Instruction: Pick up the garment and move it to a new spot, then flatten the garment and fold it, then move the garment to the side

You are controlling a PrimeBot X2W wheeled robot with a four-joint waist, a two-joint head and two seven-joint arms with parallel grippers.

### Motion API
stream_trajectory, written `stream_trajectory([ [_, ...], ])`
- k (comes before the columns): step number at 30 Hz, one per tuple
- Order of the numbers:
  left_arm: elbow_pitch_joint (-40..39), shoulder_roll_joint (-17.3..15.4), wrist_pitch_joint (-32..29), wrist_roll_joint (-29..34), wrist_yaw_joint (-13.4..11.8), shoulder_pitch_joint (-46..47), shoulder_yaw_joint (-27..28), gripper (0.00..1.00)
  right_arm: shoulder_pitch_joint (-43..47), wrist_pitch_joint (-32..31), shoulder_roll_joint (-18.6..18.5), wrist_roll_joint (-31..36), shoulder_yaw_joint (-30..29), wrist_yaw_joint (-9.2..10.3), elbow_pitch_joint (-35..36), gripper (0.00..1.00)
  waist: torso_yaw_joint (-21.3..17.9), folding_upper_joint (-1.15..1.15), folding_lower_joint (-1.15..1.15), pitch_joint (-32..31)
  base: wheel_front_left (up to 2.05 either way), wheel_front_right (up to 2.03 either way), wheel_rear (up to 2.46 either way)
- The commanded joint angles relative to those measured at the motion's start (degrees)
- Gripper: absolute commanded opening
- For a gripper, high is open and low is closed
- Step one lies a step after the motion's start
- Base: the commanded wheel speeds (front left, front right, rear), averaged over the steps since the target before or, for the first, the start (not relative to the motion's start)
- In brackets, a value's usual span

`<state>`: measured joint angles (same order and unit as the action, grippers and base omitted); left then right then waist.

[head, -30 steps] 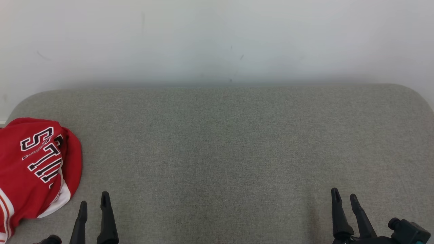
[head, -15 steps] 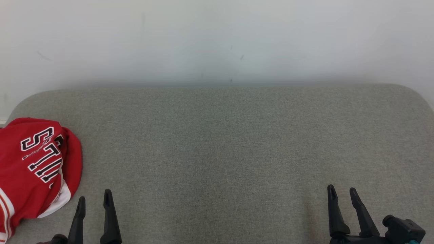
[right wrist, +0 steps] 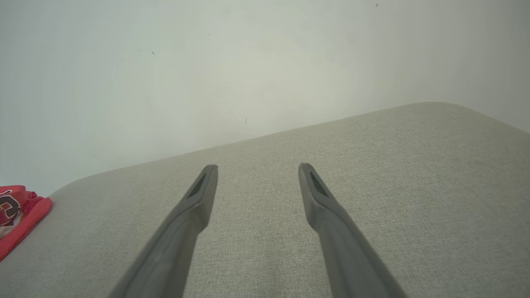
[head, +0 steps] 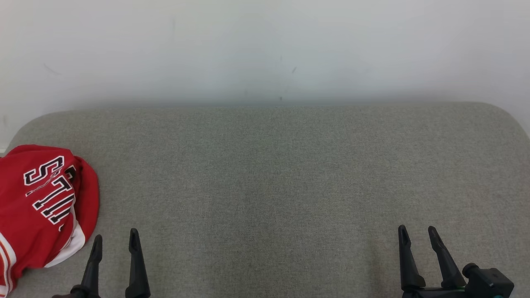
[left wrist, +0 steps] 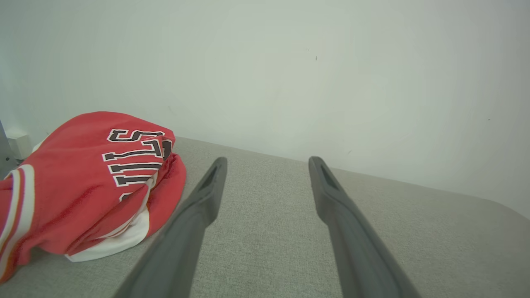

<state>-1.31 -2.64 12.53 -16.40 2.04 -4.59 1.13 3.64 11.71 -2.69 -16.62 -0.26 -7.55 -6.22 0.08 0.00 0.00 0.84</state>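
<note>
- Work surface (head: 265,165): grey woven fabric pad with a fine, even weave and rounded far corners, set against a plain off-white wall (head: 265,45) with a few faint scuffs.
- Garment (head: 41,207): red jersey with black-and-white block letters and white striped trim, bunched in a mound at the pad's left edge.
- Left gripper (head: 115,239): fingers apart, empty, just right of the garment, not touching it.
- Right gripper (head: 416,228): fingers apart, empty, near right.

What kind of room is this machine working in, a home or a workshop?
Probably a plain test room set up for folding clothes, though I can't be sure. A bare white wall backs a wide grey fabric-covered surface with rounded corners, and a crumpled red jersey lies at its left edge.
</note>
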Motion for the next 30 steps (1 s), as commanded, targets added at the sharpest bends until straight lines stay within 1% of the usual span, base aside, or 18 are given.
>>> stream_trajectory([
  [1,-0.73,-0.31,0.54,1.26,-0.07,-0.39,0.04,1.00,0.42,0.49,-0.27,1.17,0.00,0.09,0.54,1.00,-0.01,0.00,0.00,-0.02,0.00,0.00,0.00],
  [7,-0.92,-0.33,1.12,4.38,-0.49,-1.02,-0.03,1.00,0.89,1.25,-0.29,3.80,0.08,0.10,0.68,1.00,-0.07,0.00,0.00,-0.25,0.00,0.00,0.00],
  [13,-0.64,-0.35,1.64,7.37,-0.17,-1.25,0.43,1.00,1.13,2.11,-0.29,6.18,-0.12,0.11,0.52,1.00,-0.15,0.00,0.00,-0.51,0.00,0.00,0.00],
  [26,1.56,-0.36,2.71,14.51,1.95,-2.67,4.01,1.00,1.75,3.58,-0.28,10.72,-0.94,0.12,0.40,1.00,-0.41,0.00,0.00,-1.23,0.00,0.00,0.00],
  [30,2.79,-0.35,2.71,14.84,2.47,-2.42,5.09,1.00,2.01,3.52,-0.27,10.10,-1.51,0.12,0.17,1.00,-0.43,0.00,0.00,-1.47,0.00,0.00,0.00],
])
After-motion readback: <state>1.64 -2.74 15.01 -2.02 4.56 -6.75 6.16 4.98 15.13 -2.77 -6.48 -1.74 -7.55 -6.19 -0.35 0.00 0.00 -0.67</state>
